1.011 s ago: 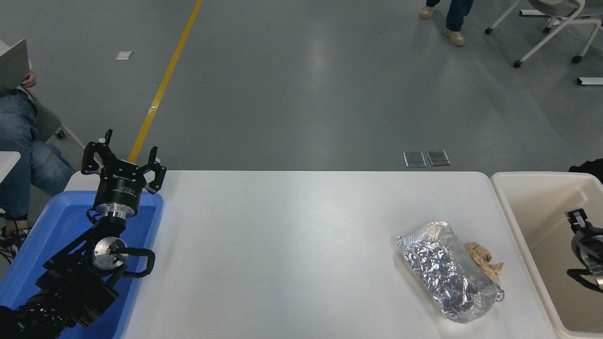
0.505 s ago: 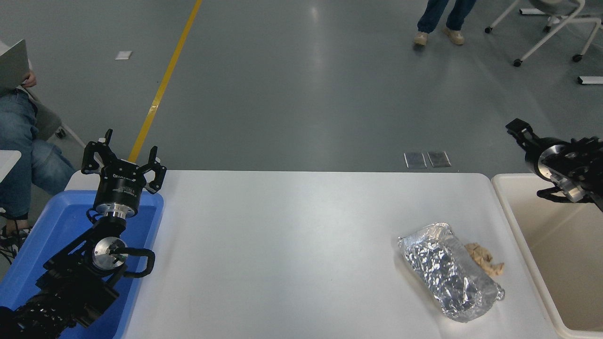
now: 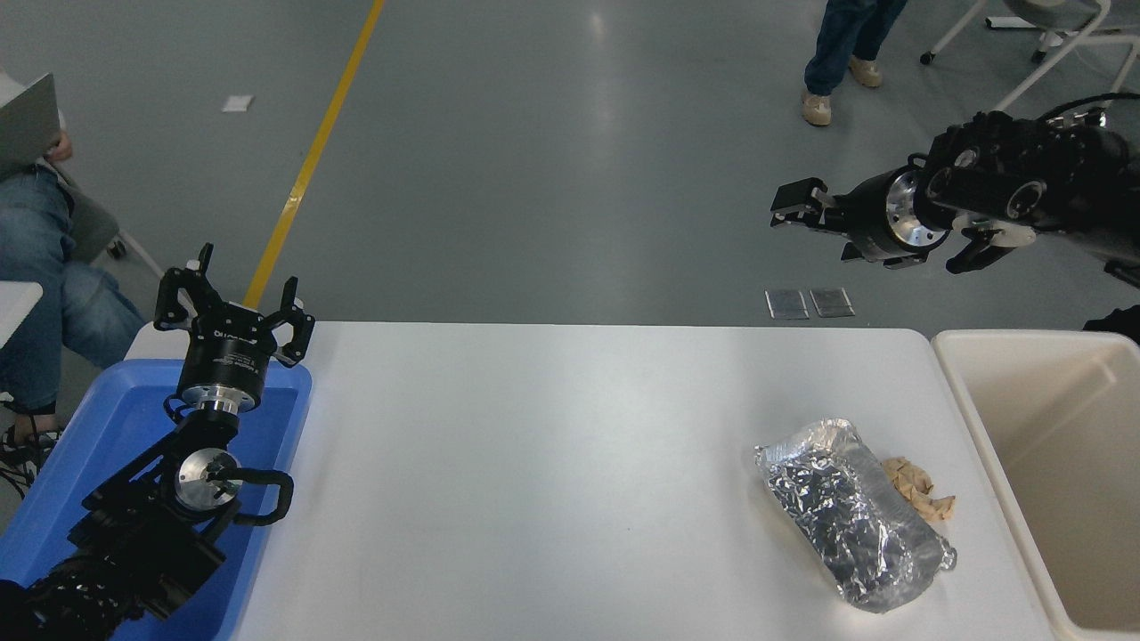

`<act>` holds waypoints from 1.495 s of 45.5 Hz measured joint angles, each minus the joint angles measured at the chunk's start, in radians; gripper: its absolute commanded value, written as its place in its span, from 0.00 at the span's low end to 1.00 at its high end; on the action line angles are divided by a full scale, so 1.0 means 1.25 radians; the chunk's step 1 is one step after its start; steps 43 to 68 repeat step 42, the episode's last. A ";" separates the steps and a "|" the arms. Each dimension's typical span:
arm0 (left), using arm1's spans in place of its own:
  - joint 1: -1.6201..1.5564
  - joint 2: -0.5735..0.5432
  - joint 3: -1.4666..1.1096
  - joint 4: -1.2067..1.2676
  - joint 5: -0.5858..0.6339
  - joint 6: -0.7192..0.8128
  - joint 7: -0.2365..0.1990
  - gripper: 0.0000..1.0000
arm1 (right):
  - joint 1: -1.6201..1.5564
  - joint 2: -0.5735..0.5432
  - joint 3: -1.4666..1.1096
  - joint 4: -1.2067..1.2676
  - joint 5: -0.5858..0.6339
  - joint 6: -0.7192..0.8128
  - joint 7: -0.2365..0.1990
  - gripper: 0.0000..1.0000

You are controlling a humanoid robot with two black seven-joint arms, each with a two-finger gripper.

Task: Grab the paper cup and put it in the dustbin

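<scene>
Head view: white rectangular table (image 3: 534, 463) with a blue plastic tray (image 3: 80, 445) at its left end and a large rectangular cream-beige plastic dustbin (image 3: 1051, 463) at its right end. Dustbin has smooth walls and a rounded rim; its long axis runs from near to far, open mouth facing up, and only bare inner wall and floor show in the part in view. Small cream-white paper cup does not show anywhere on the table or in the visible part of the bin. Left gripper (image 3: 233, 298), black, is parked over the far end of the blue tray, fingers spread apart and pointing up and away, nothing between them. White lettering sits on its black wrist collar, too small to read. Right gripper (image 3: 795, 206), black with a silver wrist ring, is held high beyond the table's far edge, above the grey floor, pointing to the picture's left; whether its fingers are apart or together cannot be told, and nothing shows in its grip. Crumpled silver foil bag (image 3: 855, 512) lies on the table near the dustbin, with crumpled tan paper scraps (image 3: 917, 488) touching its right side. A person in blue jeans (image 3: 44, 276) sits at far left; another person's legs (image 3: 842, 40) stand at top.
</scene>
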 measured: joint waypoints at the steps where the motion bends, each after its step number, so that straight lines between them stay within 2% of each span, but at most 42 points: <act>1: 0.000 0.000 0.000 0.000 0.000 0.000 0.000 0.99 | 0.009 0.000 -0.004 0.018 -0.002 0.006 0.000 1.00; 13: 0.000 0.000 0.000 0.000 0.000 0.000 0.000 0.99 | 0.123 0.001 -0.053 0.202 -0.028 0.065 -0.001 1.00; 25: 0.000 0.000 0.000 0.000 0.000 0.000 0.000 0.99 | 0.211 0.007 -0.069 0.299 -0.048 0.097 0.000 1.00; 68: 0.000 0.000 0.000 0.000 0.000 0.000 0.000 0.99 | 0.245 0.025 -0.075 0.334 -0.056 0.109 0.000 1.00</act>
